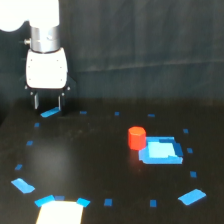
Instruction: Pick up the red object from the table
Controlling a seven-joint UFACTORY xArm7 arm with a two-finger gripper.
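Red stubby cylinder upright on the black table, toward the exterior view's right — touching or just beside the light-blue square block at its left corner. Gripper well apart, at upper left, hanging from the white arm over a blue tape strip — fingers spread, nothing between them.

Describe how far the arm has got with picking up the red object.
Done: nothing visible; the red object sits on the table beside the blue block. In hand: nothing; the gripper is open and empty, far toward the exterior view's left. Left: approach, grasp, lift.
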